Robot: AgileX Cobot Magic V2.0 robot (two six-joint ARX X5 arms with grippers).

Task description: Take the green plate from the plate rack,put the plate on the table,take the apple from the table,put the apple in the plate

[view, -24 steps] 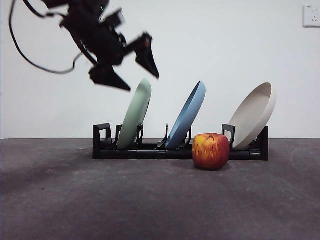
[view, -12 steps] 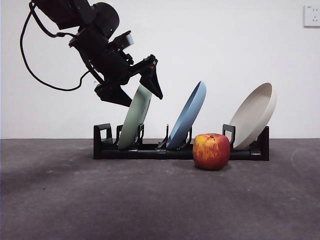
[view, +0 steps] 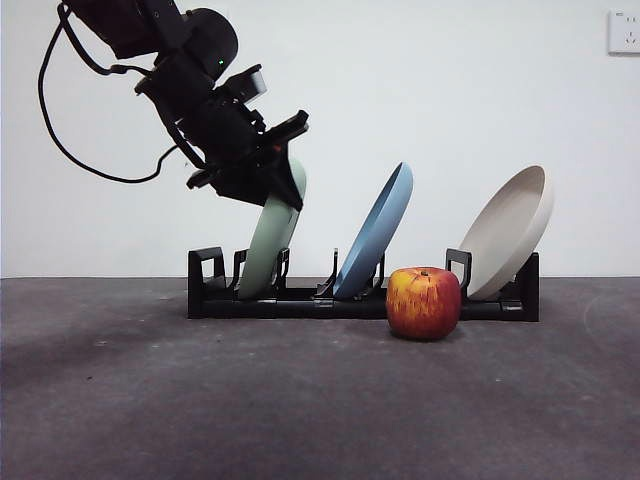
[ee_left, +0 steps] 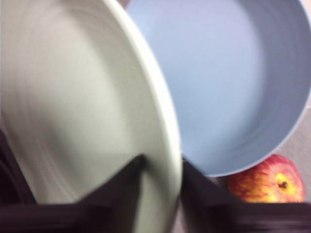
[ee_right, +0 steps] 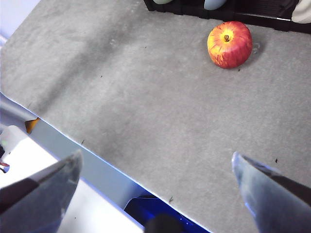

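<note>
The left claw (view: 285, 178) has its two jaws closed down on the top rim of the green plate (view: 268, 245), one either side. Below it, the plate leans in its slot of the rack (view: 300, 300), ready to be lifted. The right claw (ee_right: 155, 182) waits wide open and empty, the apple (ee_right: 230, 44) well ahead of it on the table (ee_right: 146, 107).
</note>
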